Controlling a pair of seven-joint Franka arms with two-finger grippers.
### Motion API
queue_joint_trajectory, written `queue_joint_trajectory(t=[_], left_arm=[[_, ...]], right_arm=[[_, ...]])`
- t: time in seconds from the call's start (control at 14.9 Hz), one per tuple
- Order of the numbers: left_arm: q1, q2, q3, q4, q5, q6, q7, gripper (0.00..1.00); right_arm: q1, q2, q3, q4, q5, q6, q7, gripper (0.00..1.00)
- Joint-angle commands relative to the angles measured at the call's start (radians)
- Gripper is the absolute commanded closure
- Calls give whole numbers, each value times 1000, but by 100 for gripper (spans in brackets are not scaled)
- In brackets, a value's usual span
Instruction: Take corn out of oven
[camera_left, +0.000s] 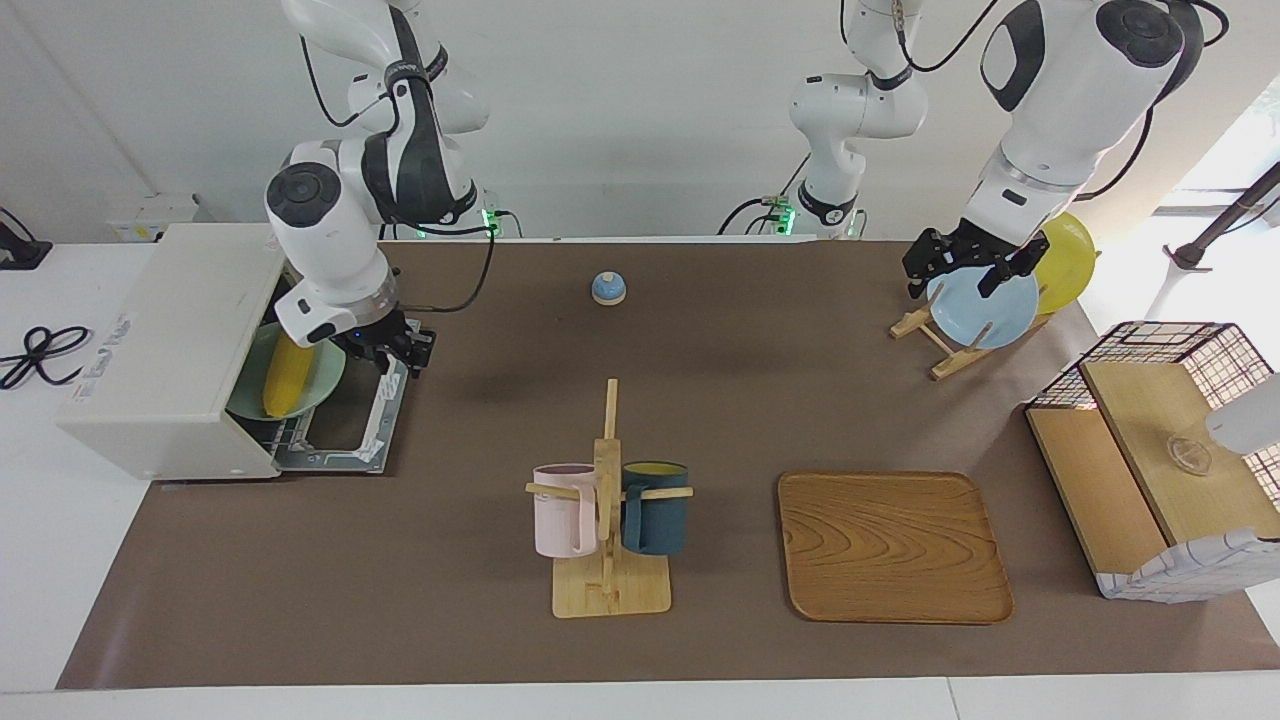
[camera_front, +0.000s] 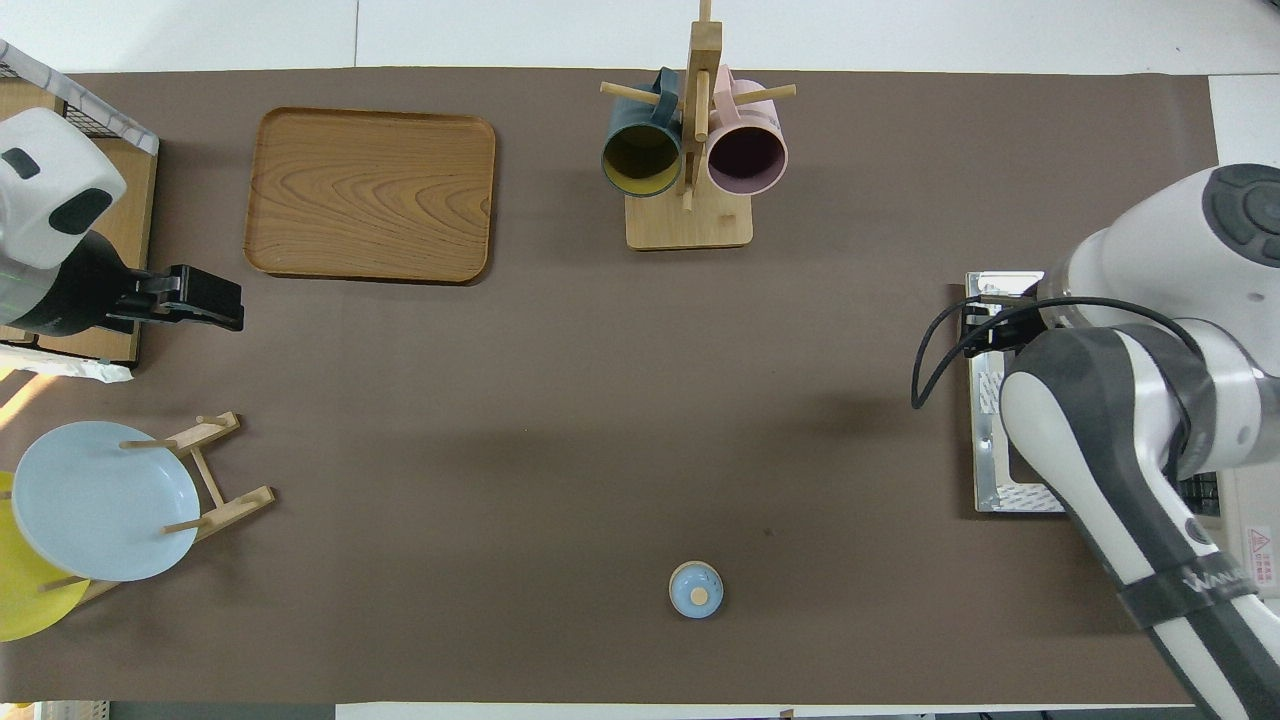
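The off-white oven (camera_left: 170, 340) stands at the right arm's end of the table with its door (camera_left: 345, 435) dropped flat. The yellow corn (camera_left: 287, 372) lies on a green plate (camera_left: 320, 385) that pokes out of the oven's mouth. My right gripper (camera_left: 398, 350) hangs above the open door, beside the plate and apart from the corn. In the overhead view the right arm hides the corn, and only the door (camera_front: 990, 440) shows. My left gripper (camera_left: 962, 268) waits in the air over the cloth beside the basket, open and empty.
A mug rack (camera_left: 610, 520) with a pink and a dark blue mug stands mid-table. A wooden tray (camera_left: 893, 545) lies beside it. A small blue bell (camera_left: 608, 288) sits near the robots. A plate rack with a blue plate (camera_left: 982, 310) and a wire basket (camera_left: 1165, 450) are at the left arm's end.
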Motion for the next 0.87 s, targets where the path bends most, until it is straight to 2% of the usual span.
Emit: queue_joint_trajectory(t=[0.0, 0.13, 0.27, 0.8], left_arm=[[14, -11, -4, 1, -8, -12, 8, 0], [14, -11, -4, -1, -8, -12, 8, 0], [14, -11, -4, -1, -8, -12, 8, 0], [14, -11, -4, -1, -8, -12, 8, 0]], right_arm=[[-75, -25, 4, -46, -55, 3, -11, 45], [-110, -45, 6, -117, -55, 97, -61, 50], [-116, -59, 6, -157, -55, 124, -64, 56], [-152, -80, 4, -270, -55, 230, -152, 56]])
